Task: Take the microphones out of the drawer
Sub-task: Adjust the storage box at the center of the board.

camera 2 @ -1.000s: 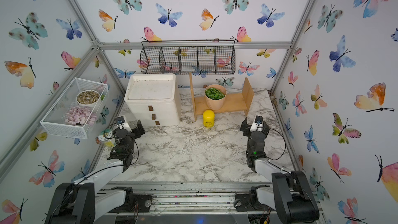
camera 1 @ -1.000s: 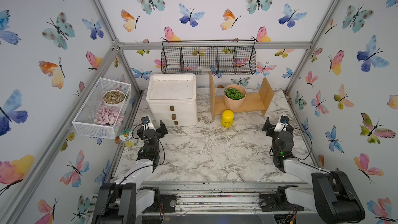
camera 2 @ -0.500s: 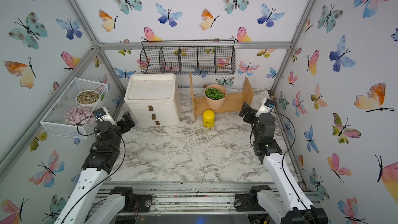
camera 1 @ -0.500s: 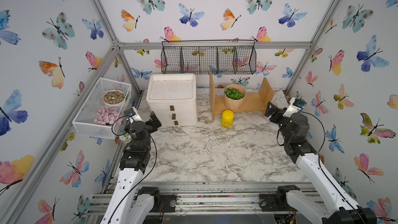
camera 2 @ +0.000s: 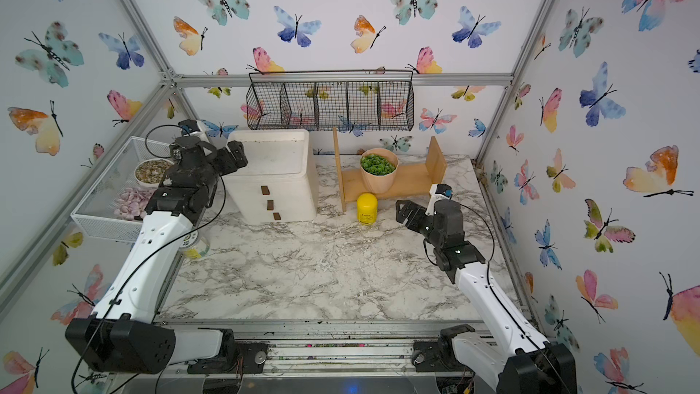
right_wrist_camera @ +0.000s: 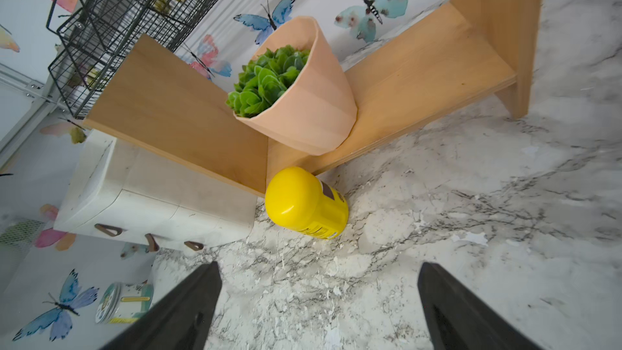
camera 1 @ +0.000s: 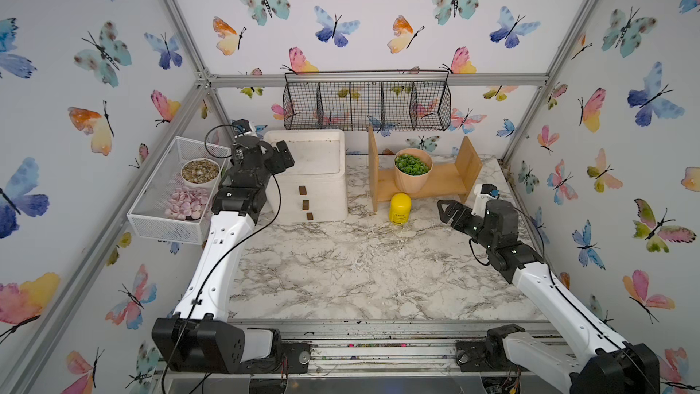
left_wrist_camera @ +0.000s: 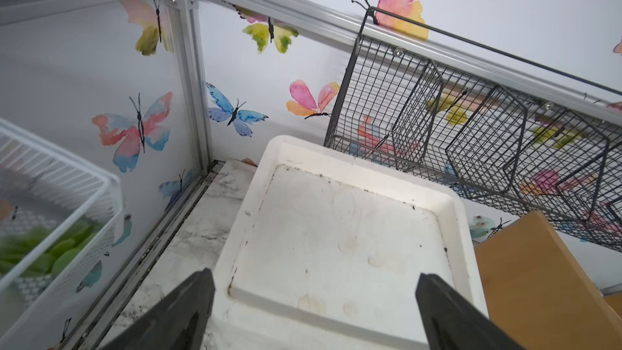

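Observation:
The white drawer unit (camera 1: pixel 322 183) stands at the back left of the table, and all three drawers are shut, each with a brown handle (camera 1: pixel 305 205). The microphone is hidden. My left gripper (camera 1: pixel 282 157) hovers open over the unit's top left corner. In the left wrist view its fingers (left_wrist_camera: pixel 188 311) frame the unit's white recessed top (left_wrist_camera: pixel 336 247), with nothing between them. My right gripper (camera 1: pixel 447 212) hangs open above the marble at the right, pointing towards the unit. The right wrist view shows bare table between the fingers (right_wrist_camera: pixel 188 311) and the drawer fronts (right_wrist_camera: pixel 151 220) farther off.
A yellow jar (camera 1: pixel 400 208) stands between the right gripper and the drawer unit. Behind it a wooden shelf (camera 1: pixel 439 183) carries a potted plant (camera 1: pixel 412 168). A black wire basket (camera 1: pixel 367 106) hangs on the back wall. A white mesh basket (camera 1: pixel 170 191) juts from the left wall. A can stands near the left arm.
Both arms rose from low near the front rail. The left gripper went up and back to the drawer unit's top corner. The right gripper swung inward towards the yellow jar.

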Controlling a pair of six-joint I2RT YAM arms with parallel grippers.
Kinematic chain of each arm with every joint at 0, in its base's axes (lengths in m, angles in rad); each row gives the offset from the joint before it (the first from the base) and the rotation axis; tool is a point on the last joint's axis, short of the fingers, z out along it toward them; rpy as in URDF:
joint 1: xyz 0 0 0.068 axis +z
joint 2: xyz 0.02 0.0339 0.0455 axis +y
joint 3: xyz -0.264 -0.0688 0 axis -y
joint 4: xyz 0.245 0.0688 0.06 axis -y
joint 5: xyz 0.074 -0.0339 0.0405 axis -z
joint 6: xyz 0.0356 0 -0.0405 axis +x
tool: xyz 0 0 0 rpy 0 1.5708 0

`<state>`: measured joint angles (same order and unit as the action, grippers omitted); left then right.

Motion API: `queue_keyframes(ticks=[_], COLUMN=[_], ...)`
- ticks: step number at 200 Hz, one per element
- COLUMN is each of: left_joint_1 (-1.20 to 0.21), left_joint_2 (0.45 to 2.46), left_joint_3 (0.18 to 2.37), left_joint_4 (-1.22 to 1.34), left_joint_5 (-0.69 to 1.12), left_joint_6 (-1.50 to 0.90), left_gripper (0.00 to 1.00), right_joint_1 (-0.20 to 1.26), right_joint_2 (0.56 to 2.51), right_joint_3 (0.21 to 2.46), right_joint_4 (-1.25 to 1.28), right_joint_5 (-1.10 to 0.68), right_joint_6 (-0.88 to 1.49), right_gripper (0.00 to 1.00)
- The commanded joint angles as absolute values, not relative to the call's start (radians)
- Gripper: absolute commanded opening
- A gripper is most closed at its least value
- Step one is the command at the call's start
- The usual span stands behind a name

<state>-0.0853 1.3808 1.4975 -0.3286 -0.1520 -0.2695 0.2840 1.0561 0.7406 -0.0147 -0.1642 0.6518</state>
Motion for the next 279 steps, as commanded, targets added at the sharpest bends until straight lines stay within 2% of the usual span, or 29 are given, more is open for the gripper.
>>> queue_keyframes(ticks=[1, 28, 49, 99, 197, 212, 229, 247, 259, 279], left_joint_1=[-0.085, -0.075, -0.042, 0.011, 0.055, 0.055, 0.057, 0.057, 0.058, 0.058], left_joint_2=[1.458, 1.56, 1.646, 1.795, 1.912, 1.917, 1.921, 1.92, 1.916, 1.903], left_joint_3=[1.59, 1.663, 1.741, 1.878, 1.845, 1.838, 1.831, 1.817, 1.804, 1.781], left_joint_4=[-0.414, -0.429, -0.464, -0.512, -0.467, -0.458, -0.45, -0.441, -0.433, -0.428], left_joint_5=[-0.139, -0.158, -0.144, -0.148, -0.121, -0.123, -0.111, -0.102, -0.092, -0.076], left_joint_6=[-0.23, -0.214, -0.206, -0.157, -0.126, -0.114, -0.1, -0.097, -0.097, -0.101], left_gripper=[0.98, 0.96, 0.89, 0.83, 0.63, 0.57, 0.45, 0.19, 0.18, 0.09], right_joint_1=[0.313, 0.343, 0.361, 0.385, 0.416, 0.419, 0.422, 0.428, 0.431, 0.434], right_joint_2=[1.078, 1.108, 1.142, 1.226, 1.334, 1.339, 1.344, 1.348, 1.346, 1.34], right_joint_3=[0.802, 0.847, 0.874, 0.908, 0.994, 0.998, 1.003, 1.009, 1.01, 1.012], right_joint_4=[-0.027, -0.013, -0.002, 0.02, 0.027, 0.02, 0.013, 0.005, 0.003, -0.001], right_joint_5=[-0.242, -0.27, -0.272, -0.262, -0.233, -0.223, -0.222, -0.217, -0.212, -0.202], right_joint_6=[0.66, 0.657, 0.64, 0.62, 0.599, 0.6, 0.606, 0.612, 0.615, 0.618], right_gripper=[0.98, 0.99, 0.98, 0.98, 0.98, 0.98, 0.98, 0.98, 0.98, 0.98])
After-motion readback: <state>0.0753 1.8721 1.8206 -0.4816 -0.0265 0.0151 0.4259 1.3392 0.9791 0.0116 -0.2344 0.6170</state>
